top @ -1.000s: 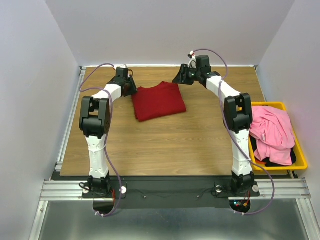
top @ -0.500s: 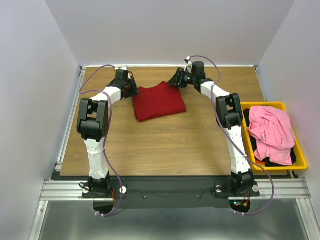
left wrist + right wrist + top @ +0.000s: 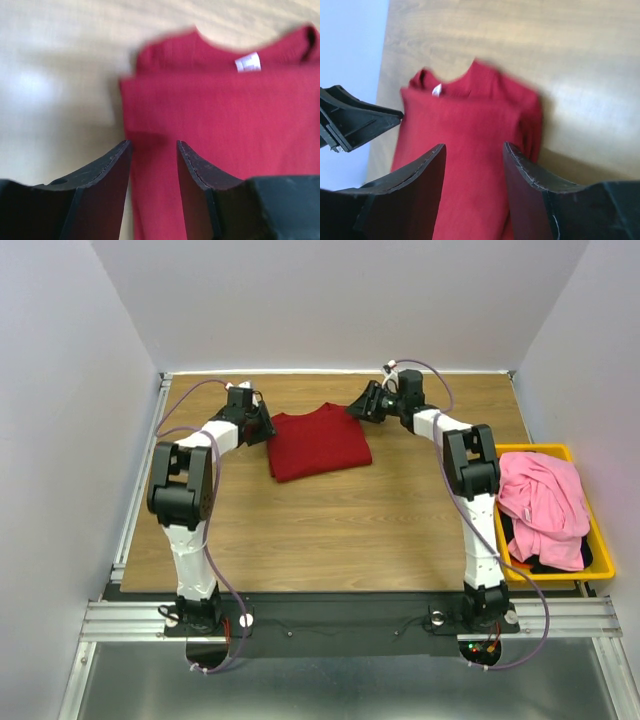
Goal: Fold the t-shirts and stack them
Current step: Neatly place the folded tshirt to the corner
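A dark red t-shirt [image 3: 318,443] lies folded flat on the far middle of the table, its white neck label [image 3: 248,62] showing by the collar. My left gripper [image 3: 262,420] hovers over the shirt's far left edge, open, with only cloth [image 3: 225,110] seen below between its fingers [image 3: 112,170]. At the far right corner my right gripper [image 3: 358,408] is open too, above the red cloth [image 3: 465,130]. A pink t-shirt [image 3: 545,502] lies crumpled over a black one [image 3: 545,565] at the right.
The pink and black shirts fill a yellow plastic bin [image 3: 603,545] off the table's right edge. A metal rail [image 3: 140,470] runs along the left edge. Bare wood [image 3: 330,530] stretches between the red shirt and the arm bases.
The right gripper came down toward the red shirt's far corner. The left gripper shifted slightly along the left edge. The shirt lies as before.
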Tool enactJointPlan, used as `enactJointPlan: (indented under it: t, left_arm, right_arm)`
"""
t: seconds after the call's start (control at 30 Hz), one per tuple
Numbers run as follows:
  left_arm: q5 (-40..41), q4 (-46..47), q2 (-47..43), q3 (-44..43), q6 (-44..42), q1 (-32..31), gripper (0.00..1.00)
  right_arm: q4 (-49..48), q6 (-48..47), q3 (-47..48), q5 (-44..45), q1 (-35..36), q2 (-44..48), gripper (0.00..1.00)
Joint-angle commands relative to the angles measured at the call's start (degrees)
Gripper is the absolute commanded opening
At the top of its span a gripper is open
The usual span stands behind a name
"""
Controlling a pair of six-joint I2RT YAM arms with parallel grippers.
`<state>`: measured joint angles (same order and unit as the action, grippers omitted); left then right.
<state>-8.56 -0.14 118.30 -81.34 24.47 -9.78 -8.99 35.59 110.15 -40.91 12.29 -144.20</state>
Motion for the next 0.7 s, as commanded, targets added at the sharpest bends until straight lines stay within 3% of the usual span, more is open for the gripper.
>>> enactJointPlan:
  t: [0.0,0.1,0.23,0.37,0.43,0.67]
  left_arm:
    - [-1.64,-0.12,-13.69,6.87,2.42,-2.42,0.52]
    - [-1.55,-0.12,-19.67,11.8,4.87,-4.71,0.53]
    - [-0.94,3.12,-24.25,21.11,7.69,-9.19,0.52]
    - [-0.24,5.68,-22.16,25.0,9.19,-10.61,0.44]
    - [0.38,6.03,-20.23,26.14,9.28,-10.79,0.29]
    - [4.42,6.12,-19.24,30.01,9.63,-10.43,0.26]
  right_arm:
    - [-1.9,-0.88,-7.63,-3.21,-0.43,11.38,0.55]
    - [-2.25,-1.58,-13.98,-4.62,0.01,18.15,0.54]
    - [-3.22,-2.46,-25.39,-5.5,0.1,23.26,0.42]
    - [-4.89,-3.25,-31.39,-5.33,0.19,22.83,0.3]
    - [-5.33,-4.04,-33.32,-4.98,0.1,21.86,0.24]
    - [-7.79,-5.8,-41.94,-1.11,-1.04,20.19,0.16]
